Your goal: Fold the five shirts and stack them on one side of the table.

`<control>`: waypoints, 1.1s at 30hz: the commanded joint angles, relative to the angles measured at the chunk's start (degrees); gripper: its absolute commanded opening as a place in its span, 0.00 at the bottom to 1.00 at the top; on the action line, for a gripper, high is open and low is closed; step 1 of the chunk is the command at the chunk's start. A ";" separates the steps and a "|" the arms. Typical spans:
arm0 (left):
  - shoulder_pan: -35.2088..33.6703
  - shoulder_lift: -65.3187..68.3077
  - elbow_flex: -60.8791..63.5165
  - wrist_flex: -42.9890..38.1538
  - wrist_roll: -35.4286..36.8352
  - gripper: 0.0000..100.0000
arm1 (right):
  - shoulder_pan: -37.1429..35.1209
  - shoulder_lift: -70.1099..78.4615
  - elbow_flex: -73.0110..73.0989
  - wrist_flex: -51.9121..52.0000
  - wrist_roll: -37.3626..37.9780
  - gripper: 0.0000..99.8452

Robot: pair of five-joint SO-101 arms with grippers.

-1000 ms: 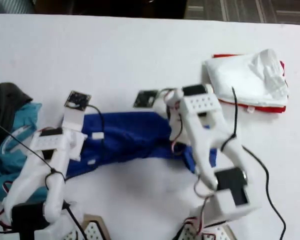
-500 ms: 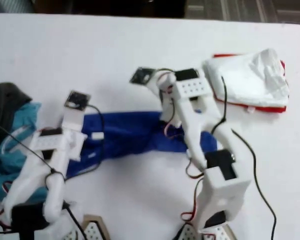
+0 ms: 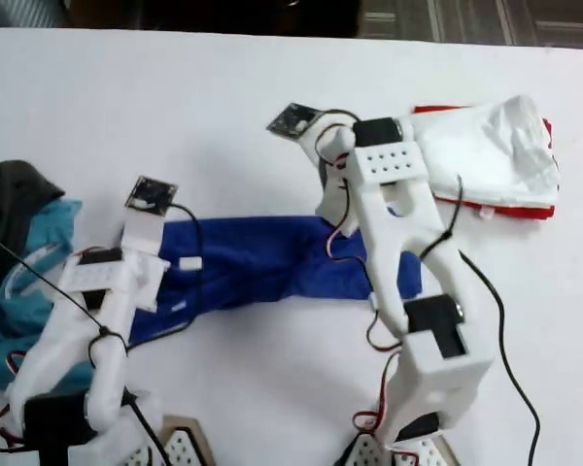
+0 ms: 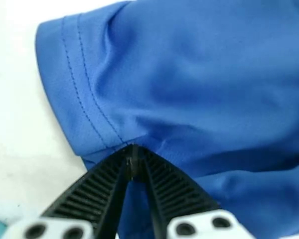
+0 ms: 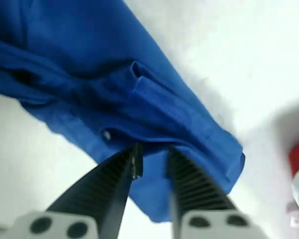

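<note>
Left wrist view: my left fingers (image 4: 107, 186) clench the hem of the blue shirt (image 4: 199, 79), spread on the table (image 3: 175, 97); my right fingers (image 5: 107, 184) hang released over its other end. I should grip there, then pull taut evenly.

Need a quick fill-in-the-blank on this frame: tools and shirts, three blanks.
1. The stretched-out shirt pinched in the left tool is coloured ___.
2. The right tool hangs over that shirt, and of open or shut it is ___.
3. In the folded stack, the bottom shirt under the white shirt is coloured ___.
Missing words: blue; open; red.
</note>
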 commanded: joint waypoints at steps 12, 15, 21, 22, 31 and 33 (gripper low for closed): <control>0.35 -1.67 -0.04 -0.97 0.35 0.03 | -6.20 -14.55 23.56 -16.92 -8.18 0.02; 0.26 -1.67 -0.04 -0.97 0.35 0.03 | -10.42 -13.23 23.91 -23.43 -14.86 0.02; -2.02 -1.93 -0.31 -1.14 1.05 0.03 | -16.57 -7.78 23.82 -26.86 -18.99 0.02; -2.02 -1.93 -0.22 -1.76 2.02 0.03 | -17.27 -6.99 23.47 -26.86 -19.08 0.02; -1.93 -1.76 -0.22 -2.20 2.81 0.03 | -19.12 -3.47 22.15 -22.90 -18.90 0.02; -1.93 -1.76 -0.22 -2.20 2.81 0.03 | -20.18 -3.82 21.89 -20.00 -18.90 0.02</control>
